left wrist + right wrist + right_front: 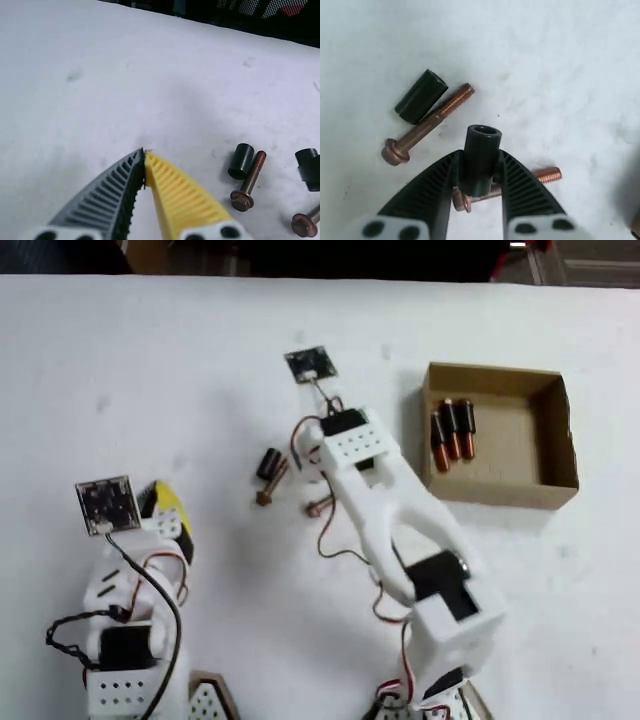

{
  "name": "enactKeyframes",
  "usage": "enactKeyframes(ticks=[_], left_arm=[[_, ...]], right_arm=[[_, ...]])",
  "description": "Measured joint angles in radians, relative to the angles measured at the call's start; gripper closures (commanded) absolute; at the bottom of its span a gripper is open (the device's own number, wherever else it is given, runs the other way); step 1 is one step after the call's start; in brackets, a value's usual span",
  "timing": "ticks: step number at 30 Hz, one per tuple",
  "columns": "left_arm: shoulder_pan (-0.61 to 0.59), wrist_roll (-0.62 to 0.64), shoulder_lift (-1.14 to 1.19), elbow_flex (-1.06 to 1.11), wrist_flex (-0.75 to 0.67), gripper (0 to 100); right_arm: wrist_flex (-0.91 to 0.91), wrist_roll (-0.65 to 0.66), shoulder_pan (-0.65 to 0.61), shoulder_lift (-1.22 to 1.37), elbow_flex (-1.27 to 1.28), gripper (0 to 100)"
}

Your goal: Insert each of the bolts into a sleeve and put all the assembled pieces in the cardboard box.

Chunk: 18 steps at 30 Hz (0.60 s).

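Note:
My right gripper (pixel 479 154) is shut on a black sleeve (pixel 482 142), which stands upright between the fingers just above the table. A copper bolt (pixel 546 175) lies on the table behind it. A second black sleeve (pixel 420 96) and a second bolt (pixel 427 125) lie side by side close by, also visible as the sleeve (pixel 268 462) and the bolt (pixel 272 483) in the high view. My left gripper (pixel 144 154) is shut with nothing in it, off to the left of these parts. The cardboard box (pixel 495 371) at the right holds three assembled pieces (pixel 452 433).
The white table stretches bare to the left and to the back. The right arm's white body (pixel 400 520) lies between the loose parts and the box. Red and black cables (pixel 330 540) hang near the bolt (pixel 318 506).

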Motion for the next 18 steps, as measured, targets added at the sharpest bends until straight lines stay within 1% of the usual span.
enactKeyframes(ticks=[4, 18], left_arm=[[0.0, 0.0, 0.0, 0.0, 0.0, 98], [0.0, 0.0, 0.0, 0.0, 0.0, 98]], right_arm=[[0.08, 0.041, -0.002, -0.118, 0.0, 98.1], [0.344, 0.046, -0.002, -0.577, 0.0, 98.1]])
